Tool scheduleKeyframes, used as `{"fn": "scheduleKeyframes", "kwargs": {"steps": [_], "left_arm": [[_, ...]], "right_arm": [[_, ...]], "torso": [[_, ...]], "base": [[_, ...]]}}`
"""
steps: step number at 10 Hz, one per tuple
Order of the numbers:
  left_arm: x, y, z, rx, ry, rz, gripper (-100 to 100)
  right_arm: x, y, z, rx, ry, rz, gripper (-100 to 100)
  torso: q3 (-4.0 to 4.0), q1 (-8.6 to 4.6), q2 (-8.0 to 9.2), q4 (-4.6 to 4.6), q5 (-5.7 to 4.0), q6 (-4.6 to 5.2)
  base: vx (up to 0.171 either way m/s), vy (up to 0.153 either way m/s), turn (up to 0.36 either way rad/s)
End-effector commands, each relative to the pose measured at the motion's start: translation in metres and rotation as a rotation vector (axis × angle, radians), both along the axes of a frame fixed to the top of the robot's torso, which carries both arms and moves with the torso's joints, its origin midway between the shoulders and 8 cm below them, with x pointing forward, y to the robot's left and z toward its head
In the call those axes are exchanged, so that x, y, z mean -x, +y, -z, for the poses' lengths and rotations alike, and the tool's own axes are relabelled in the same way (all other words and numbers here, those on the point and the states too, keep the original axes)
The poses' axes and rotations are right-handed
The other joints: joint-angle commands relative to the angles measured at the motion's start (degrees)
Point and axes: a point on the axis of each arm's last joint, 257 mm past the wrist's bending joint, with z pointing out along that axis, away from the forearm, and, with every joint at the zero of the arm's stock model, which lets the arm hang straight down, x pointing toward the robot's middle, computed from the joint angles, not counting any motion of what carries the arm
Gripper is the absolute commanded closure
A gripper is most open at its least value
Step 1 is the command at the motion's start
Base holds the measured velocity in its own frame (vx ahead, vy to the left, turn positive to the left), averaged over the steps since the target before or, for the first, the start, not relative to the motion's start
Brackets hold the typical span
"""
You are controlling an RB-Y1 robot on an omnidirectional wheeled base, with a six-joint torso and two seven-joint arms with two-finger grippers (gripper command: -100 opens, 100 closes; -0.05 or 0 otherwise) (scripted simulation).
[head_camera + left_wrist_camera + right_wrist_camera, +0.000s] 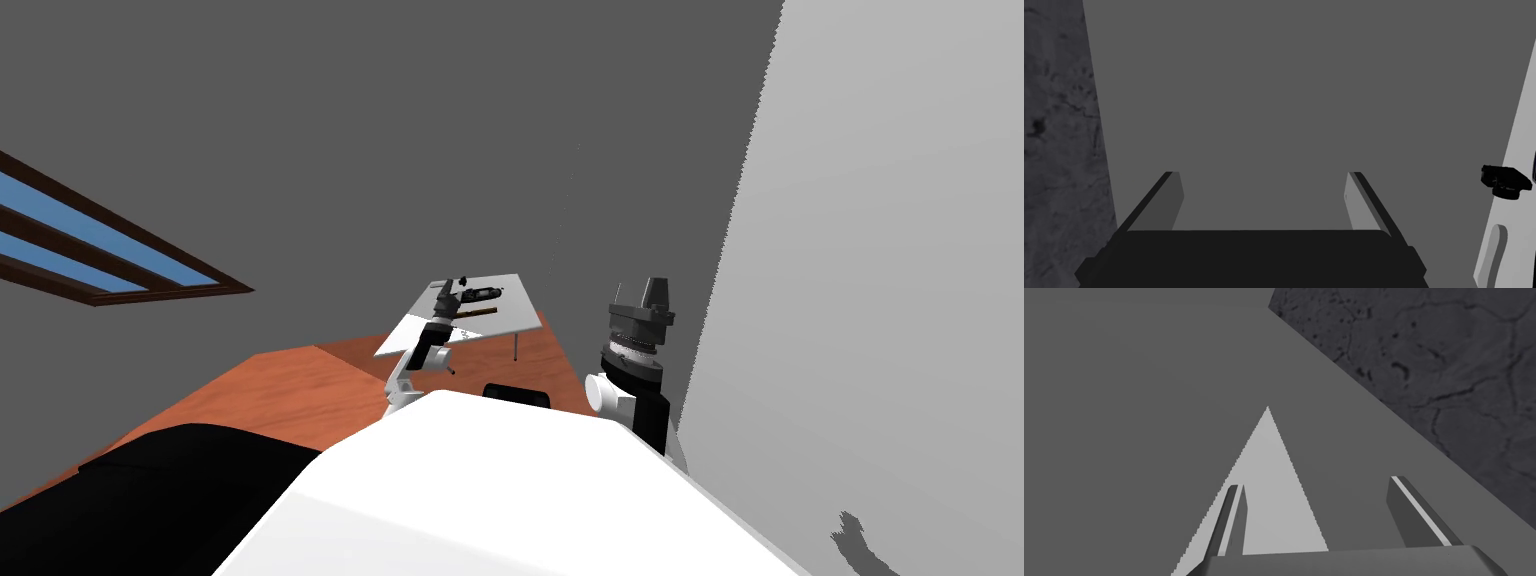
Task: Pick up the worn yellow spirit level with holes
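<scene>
The spirit level (478, 313) is a thin yellow-brown bar lying on a small white table (505, 320) ahead of me. A black tool (483, 294) lies just behind it. My left arm reaches over the table's near left part, and its gripper (446, 292) hangs beside the level's left end. Seen from the wrist, this left gripper (1264, 175) is open, holds nothing and faces a grey wall. My right gripper (640, 290) is raised at the right, away from the table. It too is open and empty (1316, 483).
The table stands on a brown wooden floor (300, 390) against a dark grey wall. A light wall (880, 300) rises close on the right and a window (110, 250) sits at the left. A black area (150, 490) lies bottom left. A small dark box (517, 393) is near my chest.
</scene>
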Motion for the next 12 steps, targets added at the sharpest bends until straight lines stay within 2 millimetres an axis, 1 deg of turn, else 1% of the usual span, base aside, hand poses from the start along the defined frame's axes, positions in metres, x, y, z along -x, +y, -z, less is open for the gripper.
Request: {"fn": "scheduleKeyframes", "kwargs": {"steps": [1,2,3,4,5,6,7,9,10,11,12], "left_arm": [[-0.014,0.012,0.013,-0.013,0.052,-0.024,-100],[-0.015,0.013,0.017,-0.011,0.067,-0.027,-100],[-0.025,0.025,0.028,-0.021,0.107,-0.050,-100],[-0.026,0.026,0.031,-0.019,0.121,-0.054,-100],[-0.036,0.039,0.041,-0.028,0.160,-0.078,-100],[-0.037,0.040,0.046,-0.025,0.178,-0.082,-100],[-0.046,0.054,0.055,-0.032,0.214,-0.108,-100],[-0.047,0.055,0.060,-0.028,0.235,-0.114,-100],[-0.055,0.070,0.070,-0.031,0.274,-0.142,-100],[-0.055,0.072,0.075,-0.028,0.294,-0.147,-100],[-0.063,0.087,0.084,-0.028,0.332,-0.177,-100]], "right_arm": [[0.000,0.000,0.000,0.000,0.000,0.000,0],[0.000,0.000,0.000,0.000,0.000,0.000,0],[0.000,0.000,0.000,0.000,0.000,0.000,0],[0.000,0.000,0.000,0.000,0.000,0.000,0],[0.000,0.000,0.000,0.000,0.000,0.000,0],[0.000,0.000,0.000,0.000,0.000,0.000,0],[0.000,0.000,0.000,0.000,0.000,0.000,0],[0.000,0.000,0.000,0.000,0.000,0.000,0],[0.000,0.000,0.000,0.000,0.000,0.000,0],[0.000,0.000,0.000,0.000,0.000,0.000,0],[0.000,0.000,0.000,0.000,0.000,0.000,0]], "torso": [[0.00,0.00,0.00,0.00,0.00,0.00],[-0.01,0.01,0.00,0.00,0.00,0.02],[-0.01,0.01,-0.01,0.00,0.00,0.00],[0.00,-0.01,0.00,0.00,0.00,0.01],[-0.01,0.00,-0.01,0.00,0.00,0.00],[0.00,0.01,0.00,0.00,0.00,0.01],[-0.01,0.00,-0.01,0.00,0.00,0.00],[-0.01,0.01,-0.01,0.00,0.00,-0.01],[-0.03,-0.01,-0.05,-0.01,0.00,-0.01],[-0.03,-0.02,-0.05,-0.01,0.00,0.01],[-0.03,-0.01,-0.04,-0.01,0.00,-0.01]], "base": [[-0.028,0.011,-0.062],[-0.024,0.009,-0.045],[-0.030,0.003,-0.081],[-0.026,0.005,-0.034],[-0.032,0.006,-0.067],[-0.024,0.006,-0.048],[-0.027,0.010,-0.083],[-0.015,0.006,-0.014],[-0.015,0.002,-0.078],[-0.017,0.004,-0.055],[-0.021,0.002,-0.082]]}}
